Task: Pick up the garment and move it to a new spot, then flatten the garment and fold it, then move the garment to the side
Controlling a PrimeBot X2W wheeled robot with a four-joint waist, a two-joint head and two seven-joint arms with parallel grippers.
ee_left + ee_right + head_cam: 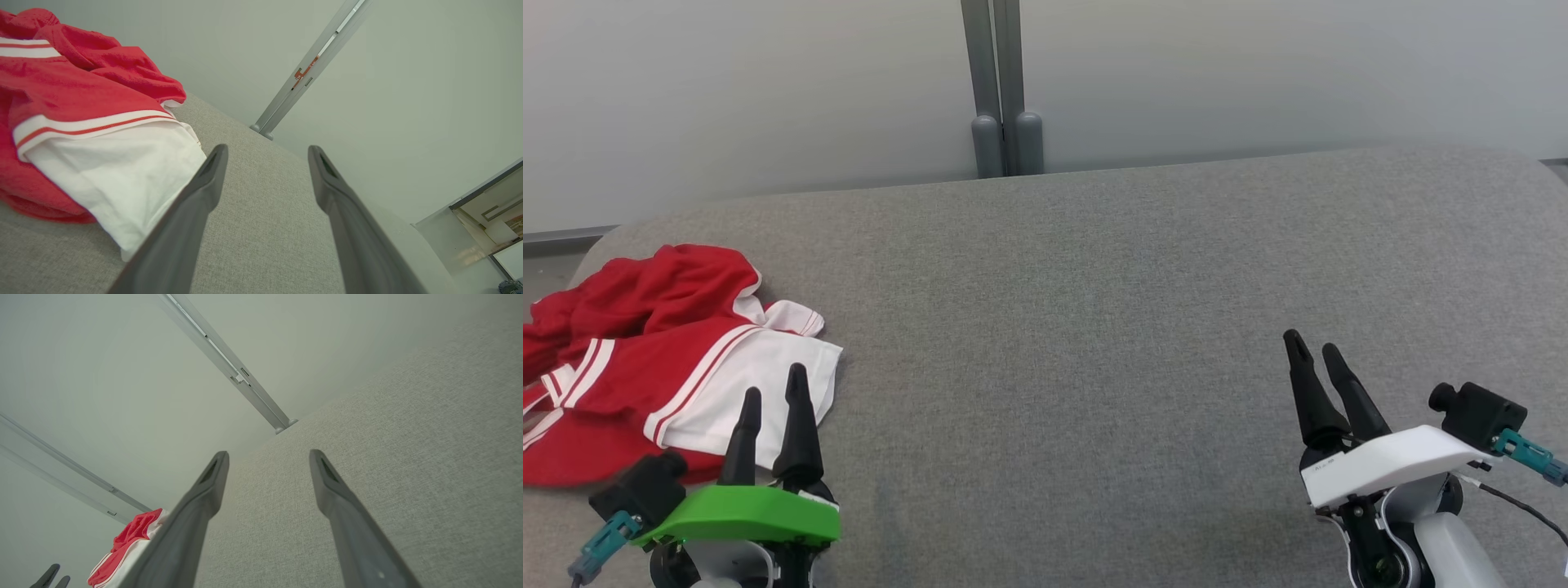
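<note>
Left hand [774, 380] and right hand [1311, 342] gape empty — garment [645, 359] (red-white) crumpled beside the left.

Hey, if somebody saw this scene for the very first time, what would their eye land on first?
The crumpled red and white garment stands out first, heaped at the far left of the plain grey cushion. Next comes the left claw on its bright green mount, open, right by the garment's white edge. The right claw, on a white mount, hangs open over bare grey fabric at the lower right.
</note>
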